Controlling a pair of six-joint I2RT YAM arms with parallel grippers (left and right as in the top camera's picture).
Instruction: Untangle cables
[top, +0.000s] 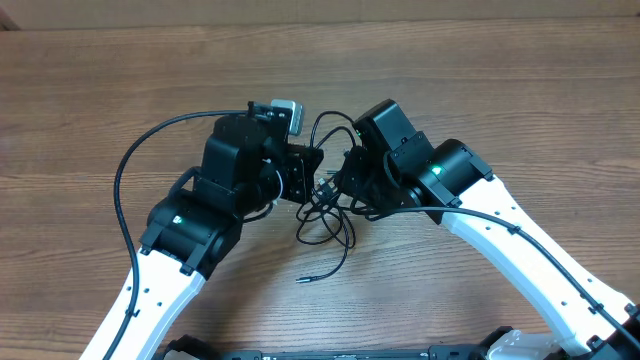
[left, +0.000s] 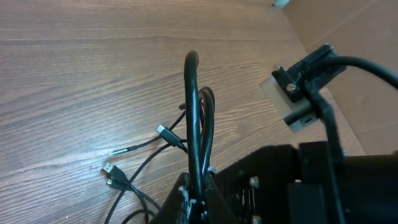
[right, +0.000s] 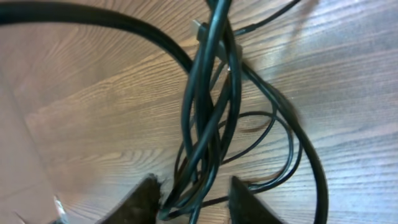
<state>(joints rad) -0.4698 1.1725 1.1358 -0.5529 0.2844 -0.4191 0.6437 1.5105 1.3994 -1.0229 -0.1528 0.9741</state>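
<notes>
The thin black cables hang in a tangle above the wooden table between the two arms, with one plug tip trailing toward the front. My left gripper is shut on a loop of cable that rises upright from its fingers. Loose plug tips hang above the table beyond it. My right gripper is open, with a bundle of several cable strands running between its fingers and not clamped. In the overhead view the left gripper and right gripper nearly touch over the tangle.
A thicker black arm cable arcs out to the left of the left arm. The right arm's black body and a pale camera block fill the right of the left wrist view. A thick black cable curves across the right wrist view.
</notes>
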